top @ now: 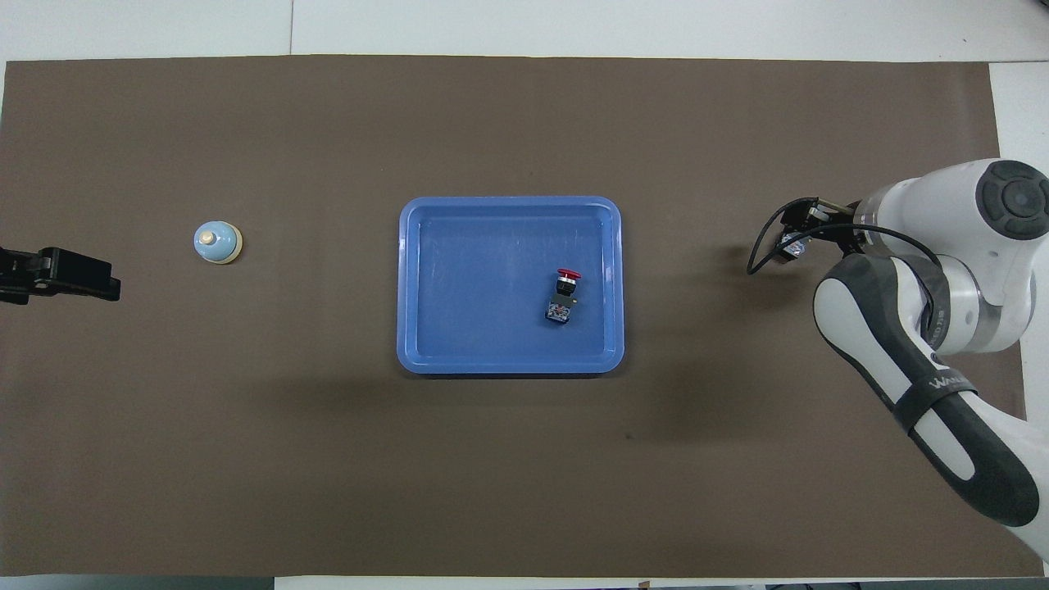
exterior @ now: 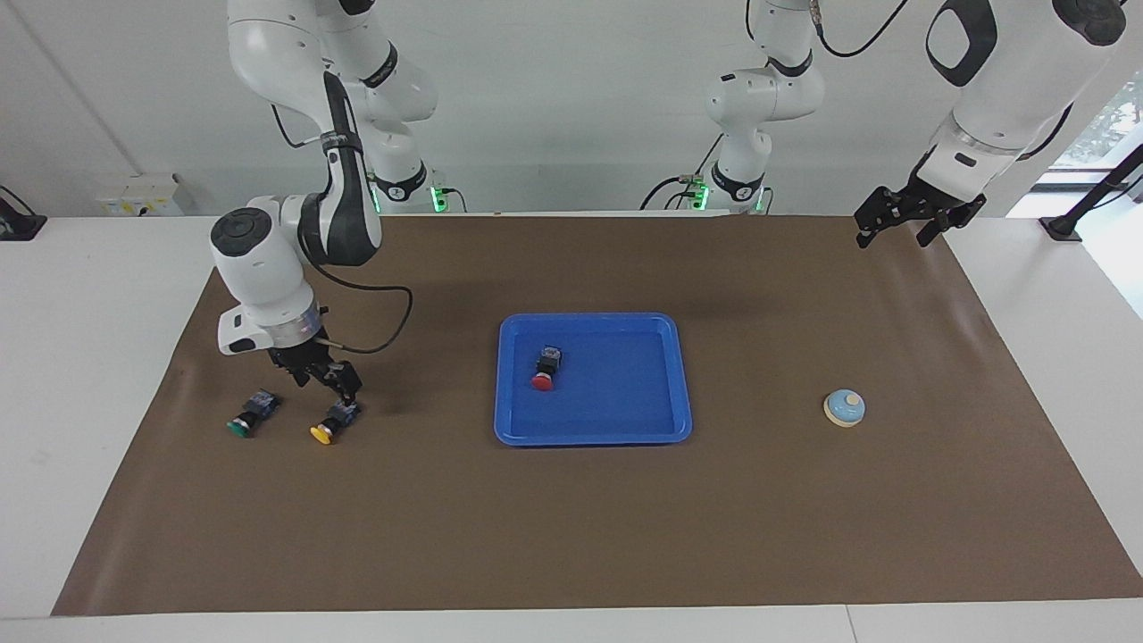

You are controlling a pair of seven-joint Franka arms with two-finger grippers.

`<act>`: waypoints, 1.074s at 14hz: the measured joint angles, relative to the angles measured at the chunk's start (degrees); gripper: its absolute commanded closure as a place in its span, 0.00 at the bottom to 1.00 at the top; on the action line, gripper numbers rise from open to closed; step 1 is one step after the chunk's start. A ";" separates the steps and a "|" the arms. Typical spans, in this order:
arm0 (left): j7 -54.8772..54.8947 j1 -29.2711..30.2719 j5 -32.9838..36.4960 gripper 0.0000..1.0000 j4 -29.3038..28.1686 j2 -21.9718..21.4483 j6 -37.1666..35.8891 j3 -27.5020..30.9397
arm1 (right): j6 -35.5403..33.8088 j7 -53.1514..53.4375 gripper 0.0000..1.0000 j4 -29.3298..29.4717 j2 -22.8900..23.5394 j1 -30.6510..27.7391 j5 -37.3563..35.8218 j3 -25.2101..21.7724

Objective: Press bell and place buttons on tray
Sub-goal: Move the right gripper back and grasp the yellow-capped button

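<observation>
Brown tabletop (exterior: 571,518): right end effector (exterior: 329,382), fingers apart, poised over yellow button (exterior: 332,422) beside tray (exterior: 680,375), judged for grasping; left end effector (exterior: 902,219) waits, fingers open.

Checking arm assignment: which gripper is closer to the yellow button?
Right. The right gripper is low, just above the yellow button. The left gripper waits at the left arm's end of the table, past the tray and bell.

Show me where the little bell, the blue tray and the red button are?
bell (exterior: 844,407): facing view, on its light-blue dome.
tray (exterior: 625,384): facing view, on its bare floor.
red button (exterior: 542,381): facing view, on its red cap, inside the tray.
</observation>
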 measured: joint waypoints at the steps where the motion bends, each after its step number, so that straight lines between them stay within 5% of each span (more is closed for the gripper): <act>1: 0.00 0.00 0.00 0.00 0.00 0.00 0.00 0.00 | 1.42 -0.01 0.00 -0.17 0.92 -0.01 0.00 0.01; 7: 0.00 0.00 0.00 0.00 0.00 0.00 0.00 0.00 | 6.20 -0.01 0.00 0.45 5.05 0.19 0.00 0.12; 8: 0.00 0.00 0.00 0.00 0.00 0.00 0.00 0.00 | 6.62 -0.01 0.06 0.46 5.29 0.19 0.00 0.13; 10: 0.00 0.00 0.00 0.00 0.00 0.00 0.00 0.00 | 6.91 -0.01 0.33 0.45 5.81 0.19 0.00 0.14; 13: 0.00 0.00 0.00 0.00 0.00 0.00 0.00 0.00 | 6.93 -0.01 1.00 0.45 6.14 0.19 0.00 0.14; 15: 0.00 0.00 0.00 0.00 0.00 0.00 0.00 0.00 | 6.93 -0.01 1.00 0.45 6.18 0.19 0.00 0.14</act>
